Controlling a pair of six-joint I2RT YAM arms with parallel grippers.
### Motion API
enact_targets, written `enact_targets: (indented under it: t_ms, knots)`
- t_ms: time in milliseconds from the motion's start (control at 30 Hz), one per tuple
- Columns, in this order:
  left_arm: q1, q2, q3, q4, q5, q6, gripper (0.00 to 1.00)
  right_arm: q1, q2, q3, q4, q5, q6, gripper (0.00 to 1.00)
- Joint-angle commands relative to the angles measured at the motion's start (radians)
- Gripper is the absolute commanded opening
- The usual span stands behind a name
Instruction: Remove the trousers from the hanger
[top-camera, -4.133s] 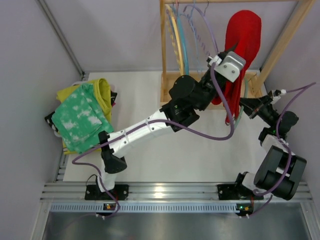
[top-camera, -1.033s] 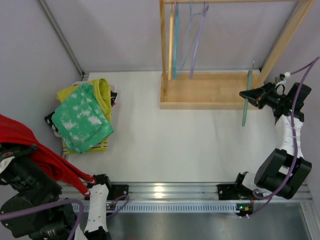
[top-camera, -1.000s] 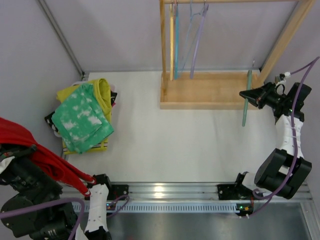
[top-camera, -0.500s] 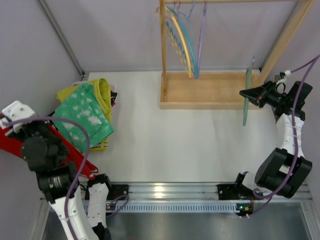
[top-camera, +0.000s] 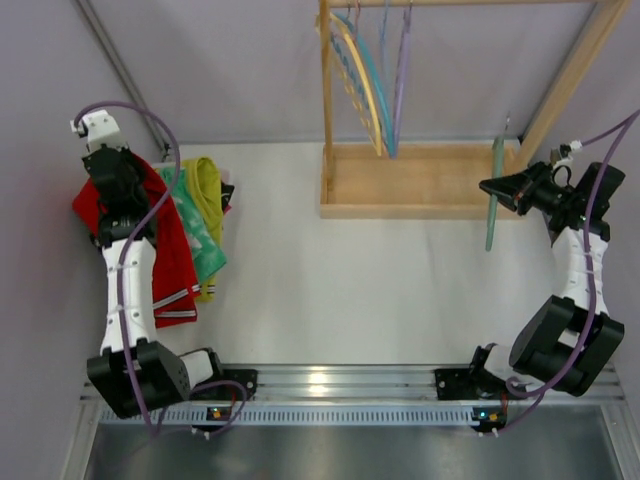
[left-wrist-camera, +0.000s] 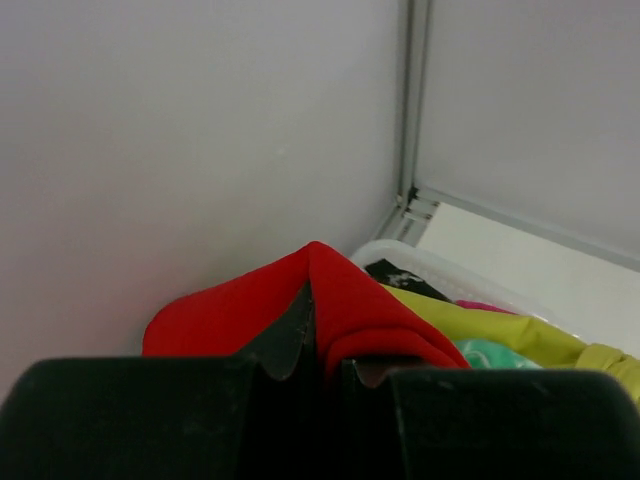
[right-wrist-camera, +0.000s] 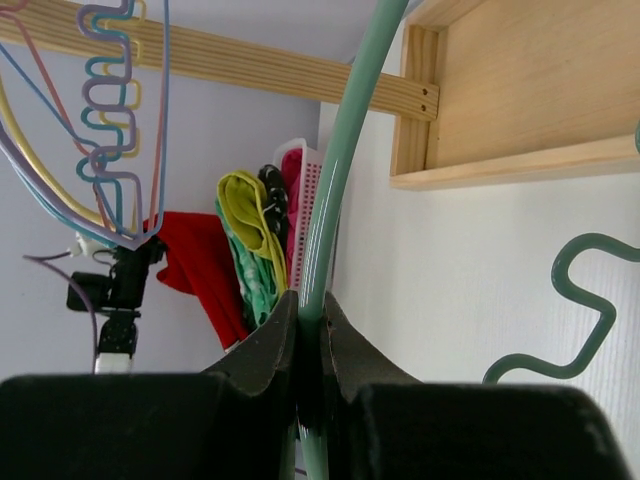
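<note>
Tabletop, left arm outstretched over trousers

Red trousers now at garment pile

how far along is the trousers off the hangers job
Done: the green trousers and yellow trousers lie piled at far left, and the hangers on the rack hang bare. In hand: the left end effector is shut on the red trousers over that pile; the right end effector is shut on a bare pale green hanger. Left: letting go of the red pair, apparently nothing else.
</note>
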Motion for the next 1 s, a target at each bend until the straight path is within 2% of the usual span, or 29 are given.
enact_targets:
  t_ms: [0,33,100,167,200,300,333,433,467,500,533,600,633,667,767,967]
  knots:
    - [-0.007,0.064,-0.003,0.194,0.073,-0.158,0.00,0.008,-0.037,0.046,0.064,-0.002,-0.003,0.00]
    - [-0.009,0.083,-0.020,0.192,0.113,-0.166,0.00,0.008,-0.038,0.048,0.055,0.003,-0.005,0.00]
    - [-0.036,0.117,-0.039,0.192,0.098,-0.152,0.00,0.008,-0.046,0.053,0.047,0.007,-0.007,0.00]
    - [-0.085,0.132,-0.060,0.191,0.079,-0.113,0.08,0.008,-0.056,0.056,0.037,0.007,-0.017,0.00]
    - [-0.099,0.131,-0.066,0.191,0.072,-0.105,0.21,0.010,-0.060,0.059,0.026,0.007,-0.023,0.00]
    - [-0.137,0.106,-0.098,0.185,0.050,-0.105,0.41,0.008,-0.075,0.062,0.009,0.015,-0.030,0.00]
    - [-0.144,0.097,-0.111,0.178,0.042,-0.105,0.56,0.008,-0.076,0.062,0.004,0.017,-0.028,0.00]
    - [-0.153,0.066,-0.099,0.105,0.053,-0.105,0.70,0.008,-0.078,0.082,-0.002,0.018,-0.023,0.00]
    - [-0.156,0.054,-0.091,0.081,0.058,-0.105,0.72,0.008,-0.078,0.086,-0.002,0.018,-0.020,0.00]
    - [-0.156,0.045,-0.080,0.021,0.062,-0.105,0.76,0.008,-0.078,0.089,-0.002,0.018,-0.013,0.00]
    - [-0.156,0.037,-0.059,-0.022,0.070,-0.105,0.84,0.010,-0.079,0.097,-0.002,0.023,-0.007,0.00]
    - [-0.156,0.003,-0.042,-0.110,0.101,-0.105,0.89,0.010,-0.081,0.097,-0.002,0.026,0.019,0.00]
    - [-0.156,-0.012,-0.031,-0.139,0.114,-0.105,0.95,0.011,-0.083,0.097,0.004,0.024,0.032,0.00]
    - [-0.156,-0.048,-0.030,-0.159,0.131,-0.105,0.99,0.013,-0.086,0.096,0.010,0.024,0.050,0.00]
    - [-0.156,-0.133,-0.036,-0.232,0.186,-0.039,0.99,0.028,-0.107,0.096,0.024,0.030,0.055,0.00]
    - [-0.156,-0.248,0.026,-0.453,0.245,-0.028,0.99,0.088,-0.165,0.106,0.015,0.050,0.033,0.00]
